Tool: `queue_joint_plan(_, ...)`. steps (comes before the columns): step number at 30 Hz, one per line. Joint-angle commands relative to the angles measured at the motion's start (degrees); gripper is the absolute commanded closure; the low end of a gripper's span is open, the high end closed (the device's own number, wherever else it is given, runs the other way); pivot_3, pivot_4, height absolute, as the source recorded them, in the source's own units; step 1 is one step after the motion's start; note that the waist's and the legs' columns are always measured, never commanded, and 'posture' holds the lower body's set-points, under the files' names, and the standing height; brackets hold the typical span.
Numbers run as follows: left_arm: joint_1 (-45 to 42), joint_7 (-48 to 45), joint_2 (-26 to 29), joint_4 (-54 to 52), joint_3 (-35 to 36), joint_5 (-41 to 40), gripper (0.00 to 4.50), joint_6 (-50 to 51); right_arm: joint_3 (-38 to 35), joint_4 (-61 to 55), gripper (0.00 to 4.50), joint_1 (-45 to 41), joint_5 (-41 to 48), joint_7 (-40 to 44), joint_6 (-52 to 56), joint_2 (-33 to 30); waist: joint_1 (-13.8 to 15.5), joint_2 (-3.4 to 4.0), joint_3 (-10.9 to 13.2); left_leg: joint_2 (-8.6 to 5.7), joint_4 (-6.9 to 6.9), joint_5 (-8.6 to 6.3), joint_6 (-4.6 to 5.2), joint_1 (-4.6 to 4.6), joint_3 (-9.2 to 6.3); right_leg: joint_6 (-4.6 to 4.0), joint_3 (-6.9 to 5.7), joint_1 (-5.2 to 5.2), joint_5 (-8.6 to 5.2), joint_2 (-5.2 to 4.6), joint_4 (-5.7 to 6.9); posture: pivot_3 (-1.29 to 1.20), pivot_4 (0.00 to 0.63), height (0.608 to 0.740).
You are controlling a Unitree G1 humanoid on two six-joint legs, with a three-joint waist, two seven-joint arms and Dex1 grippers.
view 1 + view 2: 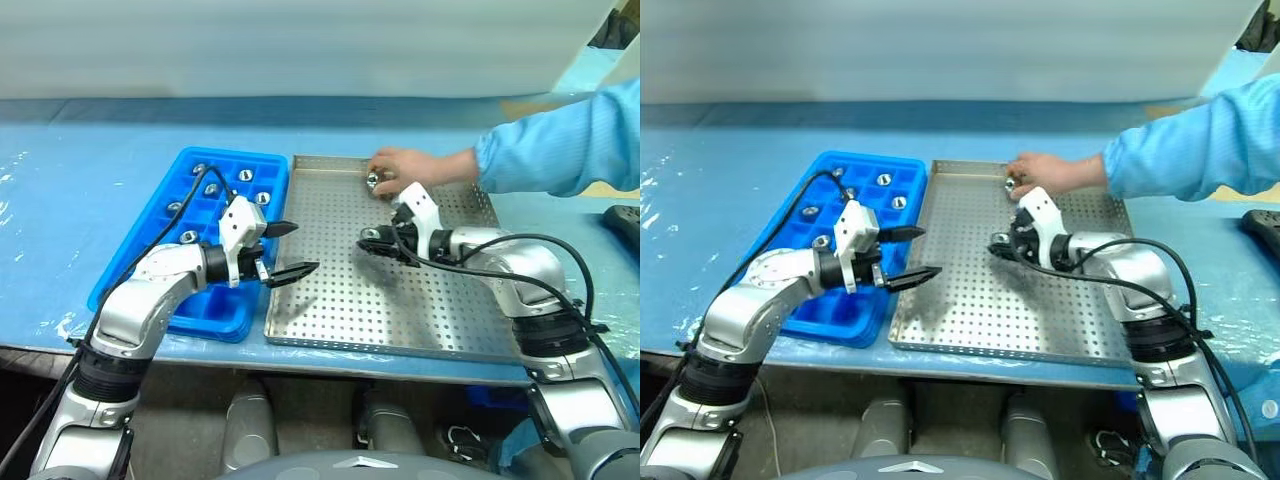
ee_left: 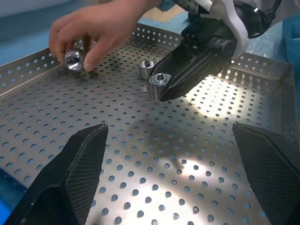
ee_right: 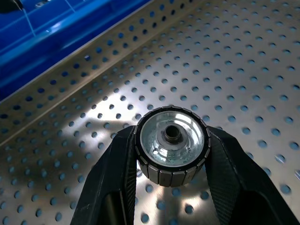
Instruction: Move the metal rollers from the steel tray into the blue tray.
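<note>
My right gripper (image 1: 368,237) hangs over the middle of the steel tray (image 1: 380,310), shut on a ribbed metal roller (image 3: 171,145) held a little above the perforated floor. Another roller (image 2: 146,68) lies on the tray floor just behind it. My left gripper (image 1: 300,248) stands open with nothing in it, over the steel tray's left rim next to the blue tray (image 1: 235,153). Several rollers (image 1: 245,175) sit in the blue tray's far compartments.
A person's hand (image 1: 400,165) in a light blue sleeve reaches in from the right and holds a roller (image 2: 74,59) at the steel tray's far edge, close behind my right gripper. A black object (image 1: 625,220) lies at the table's right edge.
</note>
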Motion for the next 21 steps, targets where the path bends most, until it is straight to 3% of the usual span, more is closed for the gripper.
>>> queue_joint_plan(1,2.0,2.1,1.1,-5.3,3.0,-1.7,0.00,0.9,1.2,1.9,2.88,-4.0,-0.6,1.7,-3.9,1.9,0.1,0.00,0.0,0.00,0.00,0.00,-0.01,-0.02,-0.02,0.00,-0.02,-0.01,0.00,0.00,0.00,0.17,0.150,0.740)
queue_joint_plan(10,10.4,8.3,1.8,-12.9,7.5,-3.3,0.00,2.7,6.3,11.4,2.88,-12.9,-3.0,6.8,-10.6,9.0,0.8,0.00,0.0,0.02,-0.03,-0.02,0.03,-0.12,-0.07,-0.01,-0.08,-0.10,-0.01,0.00,0.00,0.30,0.150,0.740)
queue_joint_plan(21,23.9,16.3,0.5,-23.1,14.3,-5.7,0.00,2.9,10.7,20.3,2.88,-19.8,-5.7,13.5,-18.3,18.1,4.0,0.00,0.0,0.05,-0.09,-0.10,0.15,-0.33,-0.15,-0.02,-0.15,-0.25,-0.03,0.00,-0.05,0.45,0.150,0.740)
